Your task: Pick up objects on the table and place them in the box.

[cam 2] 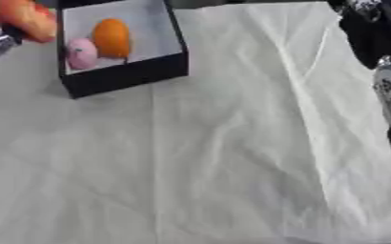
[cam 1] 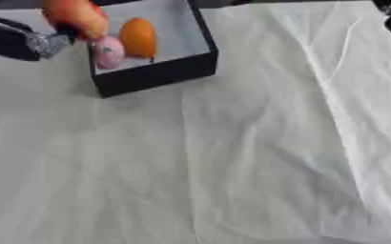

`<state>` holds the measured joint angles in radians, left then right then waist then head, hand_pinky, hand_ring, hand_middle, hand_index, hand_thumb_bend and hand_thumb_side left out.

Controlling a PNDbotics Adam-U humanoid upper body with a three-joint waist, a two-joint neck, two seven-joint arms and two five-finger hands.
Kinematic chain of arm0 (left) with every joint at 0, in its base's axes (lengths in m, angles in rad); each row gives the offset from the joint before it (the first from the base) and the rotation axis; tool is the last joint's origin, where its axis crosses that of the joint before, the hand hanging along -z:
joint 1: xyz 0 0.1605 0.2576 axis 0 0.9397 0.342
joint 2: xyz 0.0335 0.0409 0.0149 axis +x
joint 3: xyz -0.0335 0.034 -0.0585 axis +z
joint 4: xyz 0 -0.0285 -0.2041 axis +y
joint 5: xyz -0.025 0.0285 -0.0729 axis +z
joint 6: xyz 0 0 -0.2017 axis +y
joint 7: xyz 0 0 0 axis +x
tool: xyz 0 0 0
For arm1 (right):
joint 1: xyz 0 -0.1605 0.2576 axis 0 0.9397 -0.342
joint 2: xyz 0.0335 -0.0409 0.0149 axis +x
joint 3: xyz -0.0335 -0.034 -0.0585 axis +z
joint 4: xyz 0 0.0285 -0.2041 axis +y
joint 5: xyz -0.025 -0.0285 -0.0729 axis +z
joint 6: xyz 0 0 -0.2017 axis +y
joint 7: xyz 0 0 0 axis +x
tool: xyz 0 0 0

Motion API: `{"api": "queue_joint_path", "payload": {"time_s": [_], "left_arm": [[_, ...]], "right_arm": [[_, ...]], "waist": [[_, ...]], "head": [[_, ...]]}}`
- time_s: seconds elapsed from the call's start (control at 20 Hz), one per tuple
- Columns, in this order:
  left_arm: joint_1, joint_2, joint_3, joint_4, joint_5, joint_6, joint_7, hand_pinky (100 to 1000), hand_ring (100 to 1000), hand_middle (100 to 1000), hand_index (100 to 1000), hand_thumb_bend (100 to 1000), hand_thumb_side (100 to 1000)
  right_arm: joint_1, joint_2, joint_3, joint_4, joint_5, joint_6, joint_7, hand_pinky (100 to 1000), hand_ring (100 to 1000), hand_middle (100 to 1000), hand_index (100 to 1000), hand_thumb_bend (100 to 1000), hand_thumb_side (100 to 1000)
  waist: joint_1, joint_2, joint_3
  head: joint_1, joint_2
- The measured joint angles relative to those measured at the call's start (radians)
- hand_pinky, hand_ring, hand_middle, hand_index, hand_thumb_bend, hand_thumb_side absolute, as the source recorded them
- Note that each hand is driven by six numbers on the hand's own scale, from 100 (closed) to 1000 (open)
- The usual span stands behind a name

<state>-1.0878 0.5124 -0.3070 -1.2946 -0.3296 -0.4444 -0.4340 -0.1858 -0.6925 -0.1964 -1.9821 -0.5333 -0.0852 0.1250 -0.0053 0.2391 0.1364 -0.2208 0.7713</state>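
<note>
Box [cam 1: 153,71] sits at the far left of the table, black walls, pale floor inside. Two things are in it already: an orange oval [cam 1: 138,37] standing up near the middle and a pink egg-shaped thing [cam 1: 108,51] right beside it, up against the left wall. They look like they're touching or close to it, hard to say.

Left arm comes in from the upper left, silver wrist and all, and there's a blurry orange-red lump [cam 1: 75,16] at the end of it, over the box's left rim. The left hand itself is hidden behind that lump, so I can't tell what its fingers are doing.

Right arm [cam 2: 381,57] hangs along the right edge, black and silver, well away from the box. Its hand isn't clear enough to read either.

White cloth [cam 1: 257,157] covers the whole table, wrinkled, with a long crease running down the right side.
</note>
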Motion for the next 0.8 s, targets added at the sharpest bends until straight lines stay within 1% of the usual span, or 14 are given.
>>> {"api": "queue_joint_path", "payload": {"time_s": [0.15,0.2,0.25,0.35,0.5,0.7,0.8], "left_arm": [[-0.055,-0.031,0.035,0.114,-0.03,-0.04,0.004,737,700,487,587,100,110],[-0.069,-0.042,0.047,0.15,-0.042,-0.053,0.005,736,700,488,588,100,103],[-0.083,-0.053,0.061,0.186,-0.057,-0.066,0.007,736,700,487,587,100,104],[-0.109,-0.075,0.09,0.253,-0.097,-0.088,0.017,738,702,486,587,100,120],[-0.135,-0.105,0.132,0.341,-0.161,-0.115,0.037,737,702,486,586,100,124],[-0.15,-0.143,0.181,0.428,-0.254,-0.145,0.083,752,711,489,592,100,132],[-0.15,-0.163,0.204,0.466,-0.306,-0.158,0.115,750,713,502,603,100,101]], "right_arm": [[-0.016,-0.002,0.001,0.0,-0.003,0.0,0.0,957,708,642,747,100,528],[-0.024,-0.003,0.002,0.0,-0.006,0.001,0.0,957,723,646,749,100,528],[-0.033,-0.006,0.004,0.0,-0.009,0.001,0.001,958,719,648,749,100,529],[-0.05,-0.007,0.006,0.0,-0.012,0.007,-0.003,959,717,647,748,100,530],[-0.079,-0.007,0.007,0.0,-0.021,0.02,-0.018,959,719,649,748,100,531],[-0.123,-0.008,0.015,0.0,-0.043,0.02,-0.033,958,719,649,748,100,532],[-0.145,-0.008,0.019,0.0,-0.056,0.022,-0.035,958,717,647,748,100,533]], "waist": [[0.005,0.001,-0.021],[0.006,0.001,-0.031],[0.007,0.001,-0.041],[0.012,0.004,-0.062],[0.016,0.026,-0.089],[0.016,0.042,-0.124],[0.016,0.054,-0.146]], "head": [[0.016,0.0],[0.022,-0.001],[0.029,-0.002],[0.043,-0.01],[0.064,-0.022],[0.093,-0.041],[0.11,-0.051]]}}
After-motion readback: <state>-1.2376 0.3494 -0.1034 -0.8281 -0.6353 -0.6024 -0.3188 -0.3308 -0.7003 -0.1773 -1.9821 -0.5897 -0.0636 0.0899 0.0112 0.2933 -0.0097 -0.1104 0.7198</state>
